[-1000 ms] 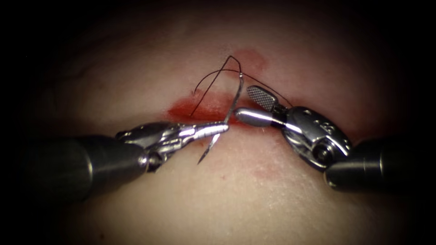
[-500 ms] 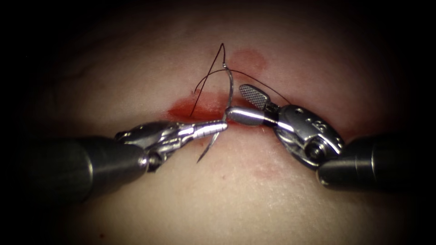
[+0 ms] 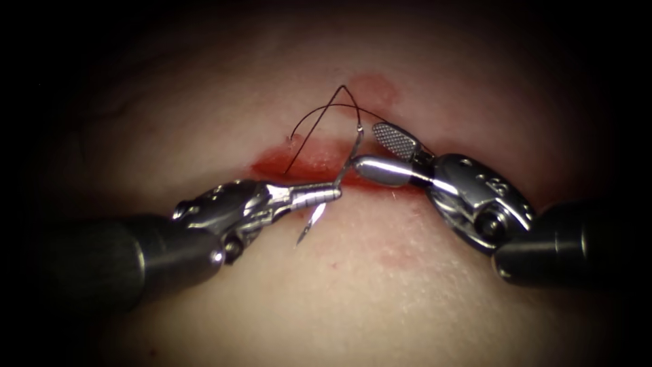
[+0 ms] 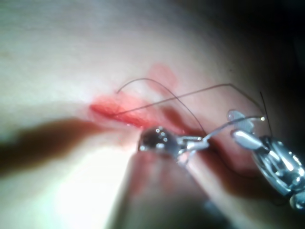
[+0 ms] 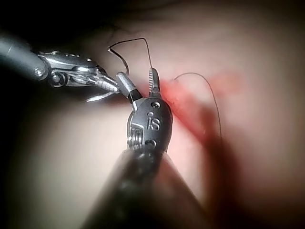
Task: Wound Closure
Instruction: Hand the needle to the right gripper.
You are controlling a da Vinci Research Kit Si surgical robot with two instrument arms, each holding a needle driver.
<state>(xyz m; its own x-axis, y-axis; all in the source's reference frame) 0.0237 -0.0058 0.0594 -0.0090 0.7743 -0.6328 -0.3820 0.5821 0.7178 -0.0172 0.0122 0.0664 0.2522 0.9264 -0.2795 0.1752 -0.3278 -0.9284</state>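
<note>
A pale piece of tissue (image 3: 326, 299) fills the endoscope view, with a cut (image 3: 305, 163) running across the centre, ringed by red fluid (image 3: 299, 162). From the lower left of the frame comes the left gripper (image 3: 326, 195), clenched on a curved needle (image 3: 346, 160) part-way along its curve, nearer the pointed end. The needle's sharp tip (image 3: 300, 239) hangs just below the jaws, free above the tissue, and its body rises up past the cut to the tail end near the centre of the frame; the needle is not in the tissue. From the lower right comes the right gripper (image 3: 380, 153), its jaws parted and grasping nothing, one jaw lying just beside the needle's upper body and the ridged jaw lifted above it. Dark thread (image 3: 319, 115) runs from the needle's tail in a loop in the upper centre and drops to the cut's left part. The left wrist view shows the thread (image 4: 190, 90) arching over the red-stained cut (image 4: 119, 112). In the right wrist view the right gripper (image 5: 139, 82) stands spread beside the left gripper (image 5: 112, 87).
</note>
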